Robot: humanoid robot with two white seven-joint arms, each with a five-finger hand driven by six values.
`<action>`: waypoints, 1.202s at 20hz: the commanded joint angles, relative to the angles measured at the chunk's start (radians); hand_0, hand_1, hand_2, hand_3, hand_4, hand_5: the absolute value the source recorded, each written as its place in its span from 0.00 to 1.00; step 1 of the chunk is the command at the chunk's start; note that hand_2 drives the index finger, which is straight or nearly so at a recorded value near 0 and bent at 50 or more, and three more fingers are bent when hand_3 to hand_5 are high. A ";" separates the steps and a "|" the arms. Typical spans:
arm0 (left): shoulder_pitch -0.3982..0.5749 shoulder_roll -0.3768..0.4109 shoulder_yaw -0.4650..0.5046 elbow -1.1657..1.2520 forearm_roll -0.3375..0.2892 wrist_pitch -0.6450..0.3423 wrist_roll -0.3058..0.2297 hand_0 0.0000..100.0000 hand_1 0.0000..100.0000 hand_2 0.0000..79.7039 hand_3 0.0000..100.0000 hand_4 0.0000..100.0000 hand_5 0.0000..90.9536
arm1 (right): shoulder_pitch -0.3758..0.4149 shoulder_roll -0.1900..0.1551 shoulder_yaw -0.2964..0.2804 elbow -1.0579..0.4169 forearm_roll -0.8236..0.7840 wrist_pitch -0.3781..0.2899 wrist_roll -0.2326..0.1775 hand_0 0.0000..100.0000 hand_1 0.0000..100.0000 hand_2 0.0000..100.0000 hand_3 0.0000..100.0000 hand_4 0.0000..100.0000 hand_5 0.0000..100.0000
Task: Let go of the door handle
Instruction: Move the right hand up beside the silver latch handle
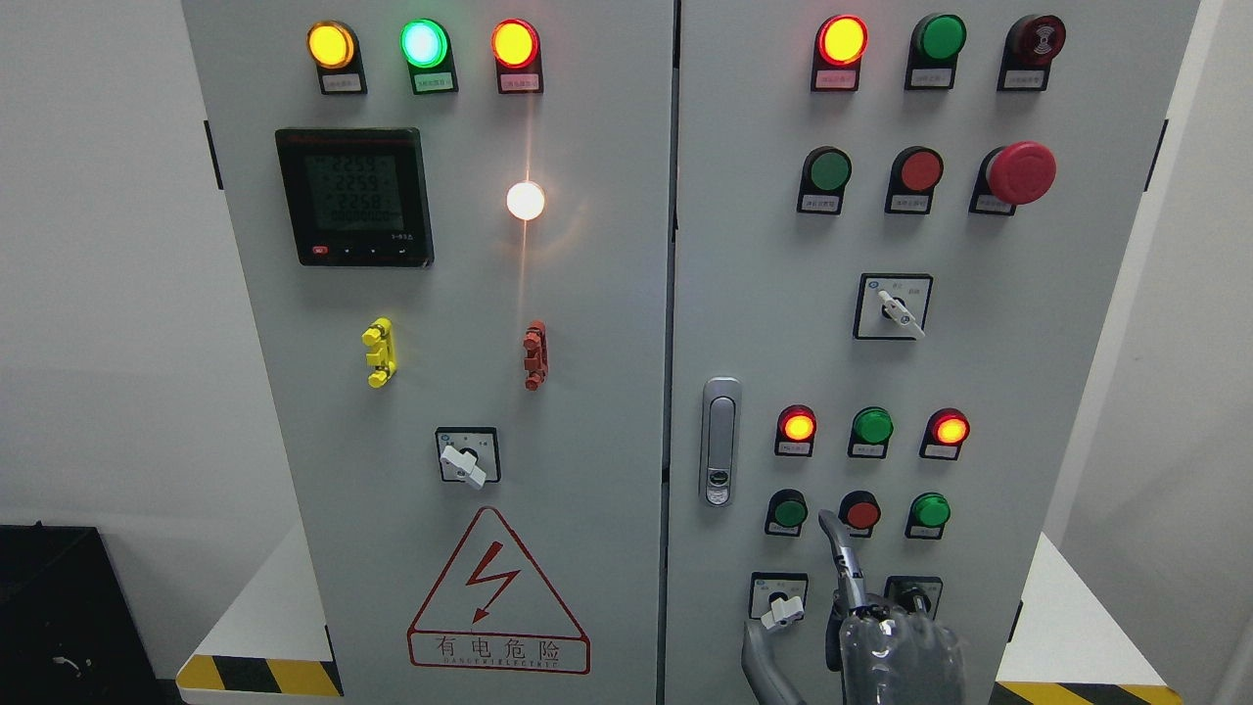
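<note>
1. the door handle (720,441) sits on the right cabinet door (1028,372), upright in its silver housing just beside the seam between the two doors, flush and apparently latched.
2. one robot hand shows at the bottom edge, right of the middle, so i read it as the right hand (881,627). it is well below and to the right of the handle and not touching it.
3. its index finger points up toward the row of small push buttons, the tip just beside the red button (861,512); the other fingers look curled in, and it grasps nothing.
4. the left hand is out of view.
5. judged from this, the release itself looks still to be done: nothing grips the handle, and the hand hangs clear of it in front of the lower panel.
6. the next move likely calls for bringing the hand left, fingertip to the lower end of the door handle, without brushing the rotary switch (781,609) or the buttons close to the raised fingertip.
7. the risk is an accidental press on a live control, since several indicator lamps are lit.
</note>
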 commanded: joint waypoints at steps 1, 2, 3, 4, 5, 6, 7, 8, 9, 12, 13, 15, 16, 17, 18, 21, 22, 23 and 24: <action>0.017 0.000 0.000 0.000 0.000 0.001 0.000 0.12 0.56 0.00 0.00 0.00 0.00 | -0.041 0.001 0.047 0.078 0.115 0.003 -0.020 0.34 0.29 0.10 1.00 1.00 1.00; 0.017 0.000 0.000 0.000 0.000 0.001 0.000 0.12 0.56 0.00 0.00 0.00 0.00 | -0.041 0.001 0.047 0.087 0.132 0.003 -0.020 0.34 0.29 0.10 1.00 1.00 1.00; 0.017 0.000 0.000 0.000 0.000 0.001 0.000 0.12 0.56 0.00 0.00 0.00 0.00 | -0.043 0.000 0.047 0.098 0.148 0.003 -0.020 0.34 0.29 0.10 1.00 1.00 1.00; 0.017 0.000 0.000 0.000 0.000 0.001 0.000 0.12 0.56 0.00 0.00 0.00 0.00 | -0.050 -0.001 0.047 0.106 0.162 0.003 -0.021 0.34 0.29 0.10 1.00 1.00 1.00; 0.017 0.000 0.000 0.000 0.000 0.001 0.000 0.12 0.56 0.00 0.00 0.00 0.00 | -0.058 -0.001 0.047 0.115 0.166 0.003 -0.021 0.34 0.29 0.10 1.00 1.00 1.00; 0.017 0.000 0.000 0.000 0.000 0.001 0.000 0.12 0.56 0.00 0.00 0.00 0.00 | -0.067 -0.002 0.047 0.124 0.168 0.002 -0.023 0.34 0.29 0.10 1.00 1.00 1.00; 0.017 0.000 0.000 0.000 0.000 0.001 0.000 0.12 0.56 0.00 0.00 0.00 0.00 | -0.078 -0.001 0.047 0.132 0.169 0.002 -0.024 0.34 0.29 0.10 1.00 1.00 1.00; 0.017 0.000 0.000 0.000 0.000 0.001 0.000 0.12 0.56 0.00 0.00 0.00 0.00 | -0.087 -0.002 0.047 0.141 0.171 0.003 -0.032 0.34 0.29 0.10 1.00 1.00 1.00; 0.017 0.000 0.000 0.000 0.000 0.001 0.000 0.12 0.56 0.00 0.00 0.00 0.00 | -0.093 -0.004 0.047 0.149 0.172 0.002 -0.036 0.34 0.29 0.10 1.00 1.00 1.00; 0.017 0.000 0.000 0.000 0.001 0.001 0.000 0.12 0.56 0.00 0.00 0.00 0.00 | -0.096 -0.004 0.047 0.170 0.228 0.000 -0.041 0.34 0.29 0.10 1.00 1.00 1.00; 0.017 0.000 0.000 0.000 0.000 0.001 0.000 0.12 0.56 0.00 0.00 0.00 0.00 | -0.095 -0.004 0.047 0.176 0.232 0.000 -0.046 0.34 0.29 0.10 1.00 1.00 1.00; 0.017 0.000 0.000 0.000 0.000 0.001 0.000 0.12 0.56 0.00 0.00 0.00 0.00 | -0.096 -0.007 0.050 0.192 0.237 -0.001 -0.058 0.34 0.29 0.10 1.00 1.00 1.00; 0.017 0.000 0.000 0.000 0.000 0.001 0.000 0.12 0.56 0.00 0.00 0.00 0.00 | -0.098 -0.007 0.050 0.198 0.243 -0.001 -0.058 0.34 0.29 0.10 1.00 1.00 1.00; 0.017 0.000 0.000 0.000 0.001 0.001 0.000 0.12 0.56 0.00 0.00 0.00 0.00 | -0.106 -0.007 0.050 0.204 0.248 -0.001 -0.058 0.34 0.29 0.10 1.00 1.00 1.00; 0.017 0.000 0.000 0.000 0.001 0.001 0.000 0.12 0.56 0.00 0.00 0.00 0.00 | -0.113 -0.008 0.050 0.205 0.251 -0.001 -0.058 0.34 0.29 0.10 1.00 1.00 1.00; 0.017 0.000 0.000 0.000 0.000 0.001 0.000 0.12 0.56 0.00 0.00 0.00 0.00 | -0.126 -0.007 0.052 0.210 0.281 0.002 -0.056 0.34 0.29 0.10 1.00 1.00 1.00; 0.017 -0.001 0.000 0.000 0.001 0.001 0.000 0.12 0.56 0.00 0.00 0.00 0.00 | -0.133 -0.007 0.052 0.218 0.290 0.002 -0.056 0.34 0.29 0.10 1.00 1.00 1.00; 0.017 0.000 0.000 0.000 0.001 0.001 0.000 0.12 0.56 0.00 0.00 0.00 0.00 | -0.139 -0.007 0.052 0.224 0.292 0.002 -0.056 0.34 0.29 0.10 1.00 1.00 1.00; 0.017 0.000 0.000 0.000 0.000 0.001 0.000 0.12 0.56 0.00 0.00 0.00 0.00 | -0.139 -0.007 0.054 0.225 0.294 0.002 -0.056 0.34 0.29 0.10 1.00 1.00 1.00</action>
